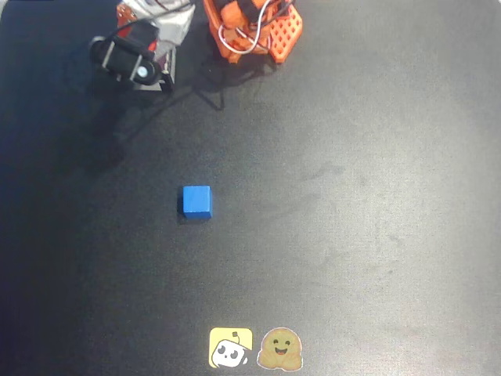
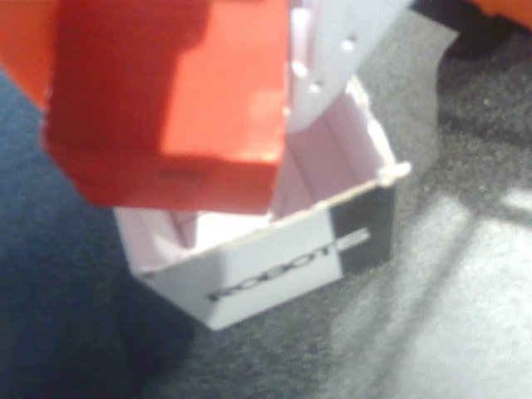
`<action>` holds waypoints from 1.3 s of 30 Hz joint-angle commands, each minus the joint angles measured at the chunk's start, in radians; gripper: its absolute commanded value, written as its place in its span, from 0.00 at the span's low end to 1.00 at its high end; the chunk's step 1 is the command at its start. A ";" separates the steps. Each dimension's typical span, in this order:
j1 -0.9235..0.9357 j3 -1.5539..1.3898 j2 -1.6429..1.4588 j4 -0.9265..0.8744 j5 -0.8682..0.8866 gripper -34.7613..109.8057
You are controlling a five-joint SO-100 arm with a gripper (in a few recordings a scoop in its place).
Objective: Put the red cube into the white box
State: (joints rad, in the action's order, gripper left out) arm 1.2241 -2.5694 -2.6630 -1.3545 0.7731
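In the wrist view the red cube fills the upper left, tilted, hanging just over the open top of the white box. My gripper is shut on the cube, with an orange finger on its left and a white finger on its right. The box stands on the dark mat with its printed label facing the camera, and the cube hides part of its inside. In the overhead view my wrist sits at the top left, covering the cube and most of the box.
A blue cube lies alone near the middle of the black mat. The arm's orange base stands at the top centre. Two stickers sit at the bottom edge.
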 commanded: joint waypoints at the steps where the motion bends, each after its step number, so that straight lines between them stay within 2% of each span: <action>1: 0.015 0.009 -0.020 -0.005 -0.002 0.24; 12: 0.029 0.002 -0.207 -0.043 0.046 0.27; 20: -0.075 0.106 -0.224 -0.169 0.147 0.27; 39: -0.066 0.080 -0.336 -0.195 0.164 0.31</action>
State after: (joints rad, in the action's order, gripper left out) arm 1.1536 -2.5096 -2.9959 -1.5524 0.9235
